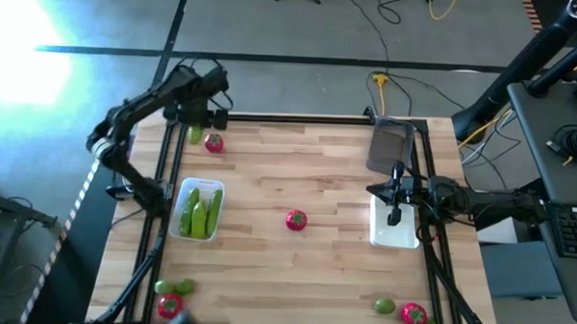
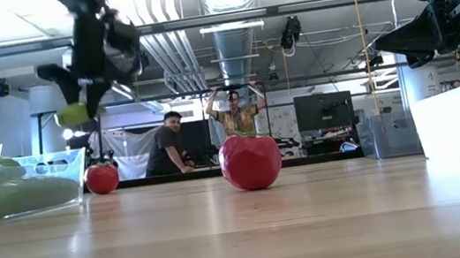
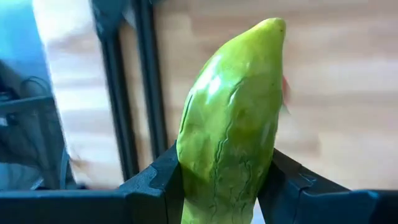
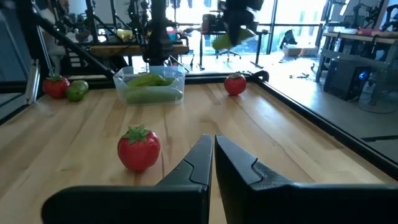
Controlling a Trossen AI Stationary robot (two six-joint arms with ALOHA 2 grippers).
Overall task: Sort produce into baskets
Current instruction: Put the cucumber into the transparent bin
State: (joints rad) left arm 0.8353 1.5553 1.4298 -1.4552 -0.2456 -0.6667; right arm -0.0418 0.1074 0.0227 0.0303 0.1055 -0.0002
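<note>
Left gripper [image 1: 195, 130] clamped on a green cucumber [image 3: 231, 124], raised above the table's far-left corner beside a tomato [image 1: 213, 143]; cucumber basket [image 1: 198, 210] nearer along the left edge; broad bare wood around the central tomato [image 1: 295, 219]; right gripper [image 4: 211, 155] pinched shut, empty, over the white basket [image 1: 395, 229] at the right edge.
</note>
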